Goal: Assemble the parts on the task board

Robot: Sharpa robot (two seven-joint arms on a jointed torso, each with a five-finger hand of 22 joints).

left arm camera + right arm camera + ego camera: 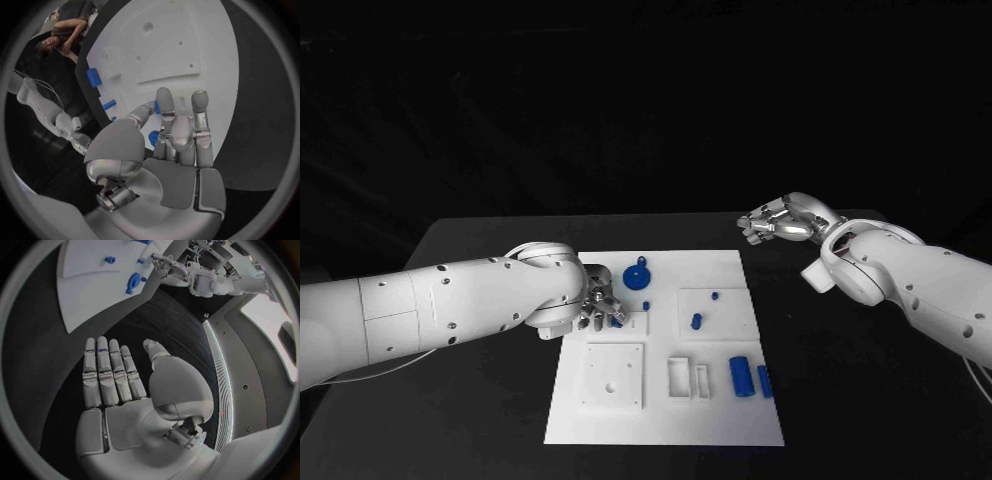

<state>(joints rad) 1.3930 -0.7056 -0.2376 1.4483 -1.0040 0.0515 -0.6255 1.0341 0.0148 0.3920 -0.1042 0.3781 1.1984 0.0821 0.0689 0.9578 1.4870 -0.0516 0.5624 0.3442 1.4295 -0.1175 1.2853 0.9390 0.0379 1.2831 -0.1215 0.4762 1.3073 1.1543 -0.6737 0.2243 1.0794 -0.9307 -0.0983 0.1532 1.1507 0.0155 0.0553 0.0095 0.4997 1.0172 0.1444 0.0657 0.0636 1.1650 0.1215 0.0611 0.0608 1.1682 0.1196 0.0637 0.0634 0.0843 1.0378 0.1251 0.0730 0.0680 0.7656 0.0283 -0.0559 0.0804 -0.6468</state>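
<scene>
The white task board [661,420] lies mid-table. My left hand [596,305] hovers at the board's left edge. Its thumb and fingers close round a small blue part [156,106], which is mostly hidden between them [175,145]. A blue round part [638,277] stands just beyond that hand. Small blue pegs [697,321] stand in the raised plate at the right side of the board. Two blue cylinders [741,376] lie near the board's right edge. My right hand [776,222] hovers over bare table off the board's far right corner; its fingers [109,372] are flat, close together and hold nothing.
White raised plates [615,375] and a slotted block [689,378] sit on the near half of the board. Black table [473,420] surrounds the board on all sides. The board's edge [87,285] lies ahead of my right palm.
</scene>
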